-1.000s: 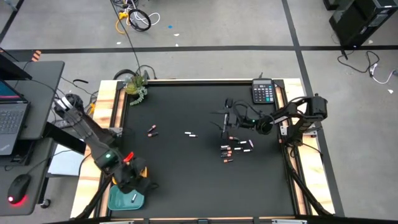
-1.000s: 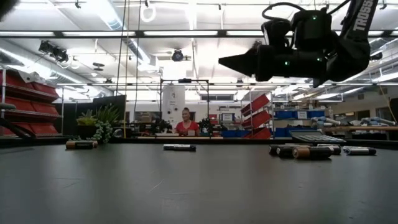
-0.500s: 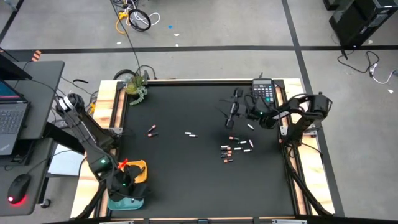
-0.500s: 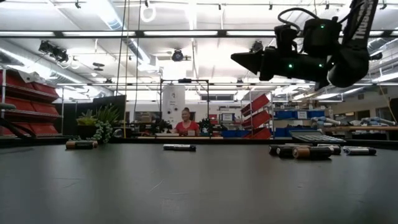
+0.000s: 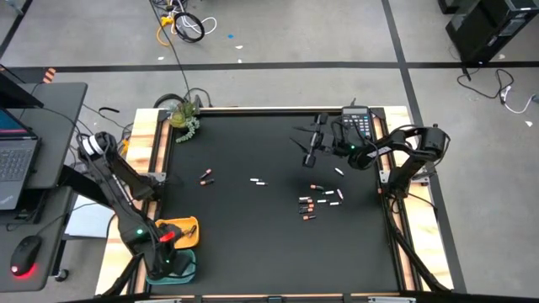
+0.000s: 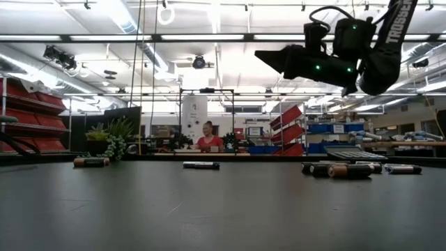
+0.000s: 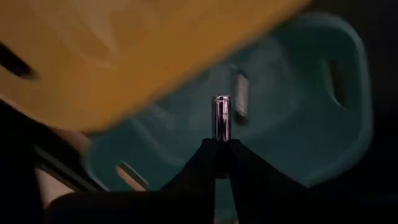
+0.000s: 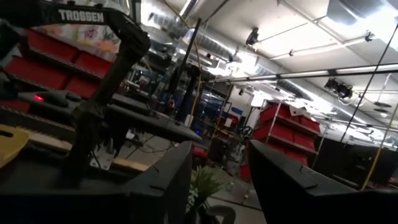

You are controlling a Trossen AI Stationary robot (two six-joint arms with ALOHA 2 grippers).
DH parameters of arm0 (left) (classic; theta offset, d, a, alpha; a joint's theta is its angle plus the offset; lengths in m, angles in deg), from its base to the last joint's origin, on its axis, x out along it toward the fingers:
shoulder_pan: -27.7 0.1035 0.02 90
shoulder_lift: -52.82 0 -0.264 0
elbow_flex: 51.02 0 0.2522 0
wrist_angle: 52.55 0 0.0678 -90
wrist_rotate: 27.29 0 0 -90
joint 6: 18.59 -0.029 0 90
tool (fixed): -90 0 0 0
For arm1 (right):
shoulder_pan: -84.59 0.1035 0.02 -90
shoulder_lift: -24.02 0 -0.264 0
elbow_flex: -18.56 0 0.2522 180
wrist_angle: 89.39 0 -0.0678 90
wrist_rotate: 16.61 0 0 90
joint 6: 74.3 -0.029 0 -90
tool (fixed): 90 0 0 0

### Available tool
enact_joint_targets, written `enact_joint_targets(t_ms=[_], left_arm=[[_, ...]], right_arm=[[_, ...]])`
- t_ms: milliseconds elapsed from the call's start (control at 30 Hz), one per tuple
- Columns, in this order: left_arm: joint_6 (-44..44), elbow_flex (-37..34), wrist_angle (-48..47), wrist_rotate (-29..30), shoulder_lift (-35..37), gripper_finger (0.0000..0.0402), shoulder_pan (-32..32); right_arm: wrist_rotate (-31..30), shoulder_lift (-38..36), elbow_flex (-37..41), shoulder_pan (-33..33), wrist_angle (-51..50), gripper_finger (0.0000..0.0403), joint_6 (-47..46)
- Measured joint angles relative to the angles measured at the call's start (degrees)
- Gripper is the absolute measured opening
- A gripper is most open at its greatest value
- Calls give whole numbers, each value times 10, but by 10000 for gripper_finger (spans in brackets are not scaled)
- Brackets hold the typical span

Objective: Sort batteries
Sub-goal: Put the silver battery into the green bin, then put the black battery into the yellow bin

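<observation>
The left end effector (image 5: 174,263) hangs over the teal tray (image 5: 187,271) at the desk's (image 5: 253,236) seven o'clock corner, just below the yellow tray (image 5: 187,229); in the left wrist view its fingers are nearly closed, pinching a silvery battery (image 7: 221,118) upright above the teal tray (image 7: 298,124), where another pale battery (image 7: 240,102) lies. The right end effector (image 5: 308,145) is raised well above the desk toward one o'clock, just beside the calculator (image 5: 356,125), its fingers (image 8: 168,174) spread apart and holding nothing. Most remaining batteries sit in a cluster (image 5: 318,199) toward four o'clock of the desk's middle; two white ones lie near the centre, a dark pair (image 5: 205,176) toward nine o'clock. A small plant (image 5: 183,116) stands at eleven o'clock
</observation>
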Motion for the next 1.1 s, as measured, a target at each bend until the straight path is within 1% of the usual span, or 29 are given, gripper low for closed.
enact_joint_targets(t_ms=[100, 200, 267, 333, 400, 433, 500, 633, 767, 867, 967, 1100], left_arm=[[-1, 0, -1, 0, -5, 71, 4], [-4, 0, -3, -1, -7, 104, 3], [-14, 0, -4, -22, -7, 116, 4], [-17, 0, -11, -62, -7, 121, 4], [-18, 0, -15, -89, -6, 123, 4], [-22, 0, -13, -95, -3, 123, 4], [-34, 2, -10, -87, 8, 121, 10], [-67, 7, -11, -19, 30, 118, 36], [-160, 20, -11, 70, 40, 117, 71], [-264, 28, -18, 145, 40, 117, 107], [-379, 28, -28, 247, 40, 117, 151], [-521, 28, -40, 362, 40, 117, 221]], right_arm=[[0, -4, -1, 6, 0, 169, -5], [0, -13, -1, 8, -2, 169, -31], [0, -20, -1, 7, -16, 169, -59], [0, -29, -1, 7, -56, 169, -92], [0, -43, -1, 7, -117, 169, -121], [0, -50, -1, 7, -151, 169, -130], [0, -64, -5, 8, -219, 169, -144], [-17, -99, -27, 18, -380, 167, -179], [-60, -122, -45, 47, -536, 161, -161], [-91, -129, -45, 80, -575, 158, -155], [-117, -125, -46, 123, -586, 158, -157], [-181, -122, -46, 178, -592, 156, -150]])
